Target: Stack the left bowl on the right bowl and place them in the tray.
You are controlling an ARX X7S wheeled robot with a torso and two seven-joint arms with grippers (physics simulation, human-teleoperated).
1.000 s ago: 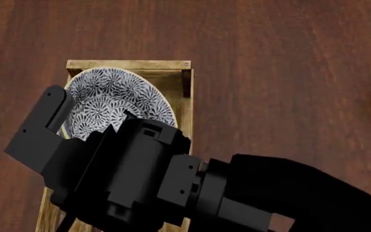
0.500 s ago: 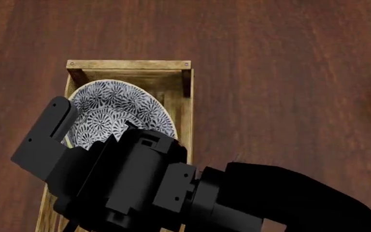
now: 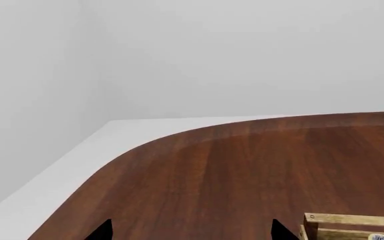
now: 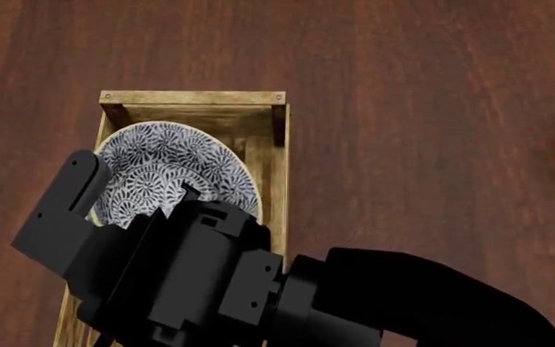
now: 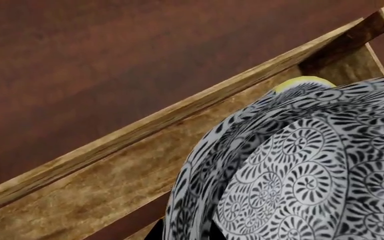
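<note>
Bowls [image 4: 167, 168] in tray [image 4: 193, 97], right claw [image 4: 176, 206] gripping rim

R arm [image 4: 393, 296] reaches in from lower right of head view, wrist bent toward upper left. R gripper [image 4: 128, 206] low, two dark fingertips [image 4: 66, 202] showing; bowl rim in jaws' gap. L gripper [image 3: 188, 231]: only two dark fingertips [image 3: 104, 230] seen, well apart.

- Even, flat simulator light, no glare.
- Faint soft shadow inside tray [image 4: 280, 123] at 12 o'clock end.
- All views sharp, undistorted.
</note>
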